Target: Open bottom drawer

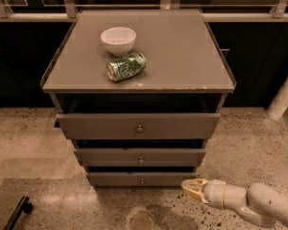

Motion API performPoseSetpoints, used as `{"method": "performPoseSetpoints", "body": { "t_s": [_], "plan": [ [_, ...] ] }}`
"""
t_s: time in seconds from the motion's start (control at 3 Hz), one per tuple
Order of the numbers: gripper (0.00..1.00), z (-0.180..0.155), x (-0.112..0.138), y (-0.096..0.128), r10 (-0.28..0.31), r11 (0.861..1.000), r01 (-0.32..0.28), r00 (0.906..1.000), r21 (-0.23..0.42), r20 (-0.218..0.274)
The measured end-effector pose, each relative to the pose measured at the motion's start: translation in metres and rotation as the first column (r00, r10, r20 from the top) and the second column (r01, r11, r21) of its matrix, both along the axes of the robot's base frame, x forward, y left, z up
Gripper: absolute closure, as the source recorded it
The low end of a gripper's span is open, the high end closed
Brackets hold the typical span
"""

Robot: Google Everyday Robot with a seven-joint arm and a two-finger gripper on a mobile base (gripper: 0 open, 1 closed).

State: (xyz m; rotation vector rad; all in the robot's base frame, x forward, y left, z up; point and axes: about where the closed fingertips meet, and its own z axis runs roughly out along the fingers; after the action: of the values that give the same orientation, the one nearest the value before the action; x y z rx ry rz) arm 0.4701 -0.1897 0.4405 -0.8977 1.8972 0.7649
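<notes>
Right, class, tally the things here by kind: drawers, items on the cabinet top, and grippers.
Drawers: 3 (top drawer, middle drawer, bottom drawer)
Bowl: 1
Can: 1
Gripper: 1, low, right of the bottom drawer
Total: 6

Legible text: none found.
Can (126, 66) print unreadable; gripper (193, 188) low right, near bottom drawer (141, 178), carries no markings.
</notes>
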Motion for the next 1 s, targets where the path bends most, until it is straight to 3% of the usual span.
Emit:
{"method": "performPoseSetpoints", "body": {
  "t_s": [0.33, 0.67, 1.0],
  "plan": [
    [1.0, -0.037, 0.026, -0.004, -0.091, 0.995, 0.088, 0.9944, 0.055, 0.054],
    [1.0, -0.079, 0.046, -0.006, -0.147, 0.988, 0.142, 0.9855, 0.065, 0.084],
    [1.0, -0.117, 0.06, -0.006, -0.18, 0.983, 0.177, 0.9802, 0.043, 0.083]
  ]
}}
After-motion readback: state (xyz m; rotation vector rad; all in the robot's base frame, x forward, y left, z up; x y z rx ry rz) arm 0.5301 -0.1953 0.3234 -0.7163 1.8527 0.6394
